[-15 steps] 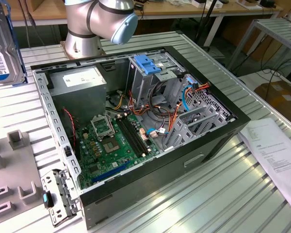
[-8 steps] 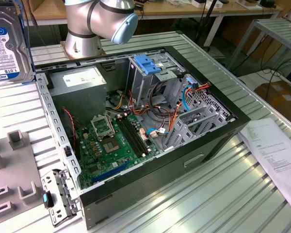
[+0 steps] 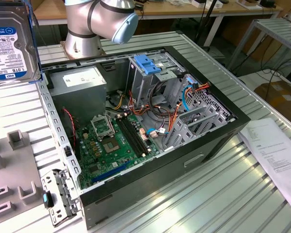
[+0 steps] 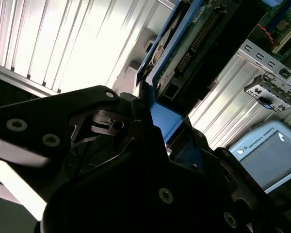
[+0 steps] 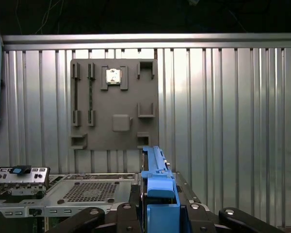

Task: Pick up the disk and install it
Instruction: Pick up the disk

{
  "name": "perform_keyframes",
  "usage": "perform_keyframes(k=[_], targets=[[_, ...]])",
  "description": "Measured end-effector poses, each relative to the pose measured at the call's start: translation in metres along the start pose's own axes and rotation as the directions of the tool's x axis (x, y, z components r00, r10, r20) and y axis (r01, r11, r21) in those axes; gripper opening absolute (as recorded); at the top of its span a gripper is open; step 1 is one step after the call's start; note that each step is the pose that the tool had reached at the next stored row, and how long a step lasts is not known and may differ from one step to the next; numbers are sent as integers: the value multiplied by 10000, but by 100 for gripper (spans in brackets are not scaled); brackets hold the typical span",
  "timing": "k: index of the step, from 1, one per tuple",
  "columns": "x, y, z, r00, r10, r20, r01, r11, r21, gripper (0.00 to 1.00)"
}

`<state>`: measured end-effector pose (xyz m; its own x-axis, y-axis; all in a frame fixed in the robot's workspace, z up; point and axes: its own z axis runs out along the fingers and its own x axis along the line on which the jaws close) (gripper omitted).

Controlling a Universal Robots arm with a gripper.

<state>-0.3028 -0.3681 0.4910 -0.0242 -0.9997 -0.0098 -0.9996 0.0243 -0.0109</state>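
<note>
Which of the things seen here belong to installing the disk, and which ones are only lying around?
For the job: flat grey metal disk in a bright blue plastic frame, gripped by the black claw; tall grey metal drive cage with a blue tab; open black computer case.
Lying about: white paper sheet; small perforated silver bracket with a blue knob; grey fixture plate.

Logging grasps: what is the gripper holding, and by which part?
The disk, clamped by the gripper at one end of its blue carrier frame.
</note>
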Motion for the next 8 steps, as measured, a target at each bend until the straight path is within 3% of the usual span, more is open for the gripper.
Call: perform_keyframes(k=[8], targets=[[6, -19, 0, 10000, 0, 0, 0, 10000, 0, 37]])
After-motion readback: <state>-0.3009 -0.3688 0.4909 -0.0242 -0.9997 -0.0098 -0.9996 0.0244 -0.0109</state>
